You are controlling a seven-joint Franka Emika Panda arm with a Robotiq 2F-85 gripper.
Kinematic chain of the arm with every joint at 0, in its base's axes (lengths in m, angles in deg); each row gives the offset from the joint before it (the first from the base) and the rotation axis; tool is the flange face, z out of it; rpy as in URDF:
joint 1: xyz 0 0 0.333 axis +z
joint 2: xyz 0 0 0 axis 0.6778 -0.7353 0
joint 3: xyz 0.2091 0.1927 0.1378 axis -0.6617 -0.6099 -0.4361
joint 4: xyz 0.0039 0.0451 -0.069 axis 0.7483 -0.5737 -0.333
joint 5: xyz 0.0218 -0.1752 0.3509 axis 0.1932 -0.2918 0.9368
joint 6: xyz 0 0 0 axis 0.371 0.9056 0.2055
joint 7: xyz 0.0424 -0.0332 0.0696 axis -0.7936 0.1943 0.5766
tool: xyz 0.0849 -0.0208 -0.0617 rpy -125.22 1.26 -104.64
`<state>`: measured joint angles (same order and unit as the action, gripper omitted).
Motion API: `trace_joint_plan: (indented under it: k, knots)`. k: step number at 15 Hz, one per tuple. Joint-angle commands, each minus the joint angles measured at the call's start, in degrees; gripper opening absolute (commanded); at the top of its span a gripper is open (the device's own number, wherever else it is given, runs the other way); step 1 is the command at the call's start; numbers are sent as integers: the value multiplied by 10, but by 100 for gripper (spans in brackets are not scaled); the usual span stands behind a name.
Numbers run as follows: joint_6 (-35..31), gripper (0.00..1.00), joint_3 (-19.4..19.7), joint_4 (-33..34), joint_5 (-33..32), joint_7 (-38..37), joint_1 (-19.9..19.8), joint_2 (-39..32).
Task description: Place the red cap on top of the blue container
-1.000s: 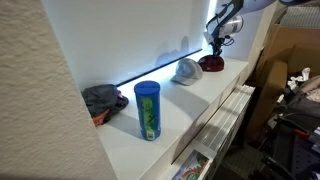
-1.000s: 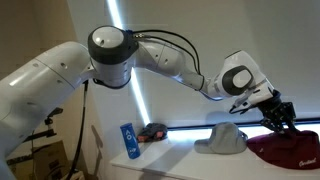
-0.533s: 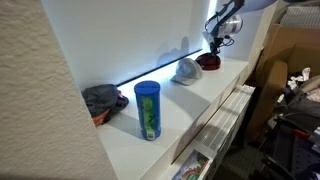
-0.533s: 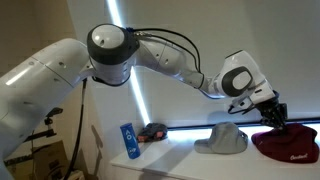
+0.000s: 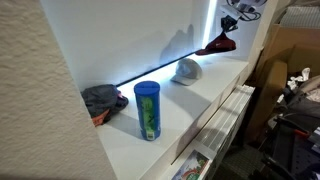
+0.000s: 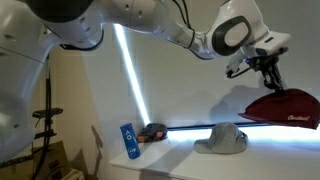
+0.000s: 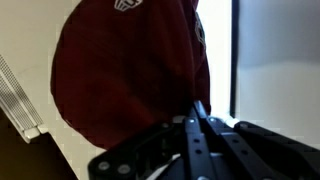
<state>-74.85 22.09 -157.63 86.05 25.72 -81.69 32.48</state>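
**Carrying the red cap clear of the shelf, far from its target**

The Franka arm (image 6: 130,20) reaches across to the end of the white shelf (image 5: 235,72) that lies opposite the target. The red cap (image 6: 283,106) hangs in the air there, tilted, and touches neither the shelf nor anything else; the wrist view shows its maroon crown (image 7: 120,70) and pale emblem filling the frame. Below it and a little along the shelf sits the white cap (image 5: 186,70), and the grey cap with orange trim (image 5: 102,100) lies at the other end. Beside the grey cap stands the blue container (image 5: 147,110), upright and well apart from the held cap. The gripper (image 6: 268,70) is pinched narrow on the top of the red cap's crown, its fingers (image 7: 197,112) meeting on a thin fold of fabric.

The likely troubles come from that grip and from the target's shape. A pinch on soft cloth at the crown could slip during the long carry, and the cap would then drop onto the white cap in between. The cap also hangs lopsided, so a low approach could sweep the brim into the slim container and topple it. If it is let go off-centre, it would probably slide off the narrow lid.
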Motion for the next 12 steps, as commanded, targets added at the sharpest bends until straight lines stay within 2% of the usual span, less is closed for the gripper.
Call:
trace_joint_plan:
  k: [1, 7, 9, 12]
  knots:
    - [11, 1, 30, -101, 46, 147, 15, 128]
    - [-52, 1, 84, -222, 132, 310, 89, 316]
    - [-53, 1, 94, -268, 177, 376, 126, 382]
    - [-39, 1, 106, -341, 197, 444, 194, 478]
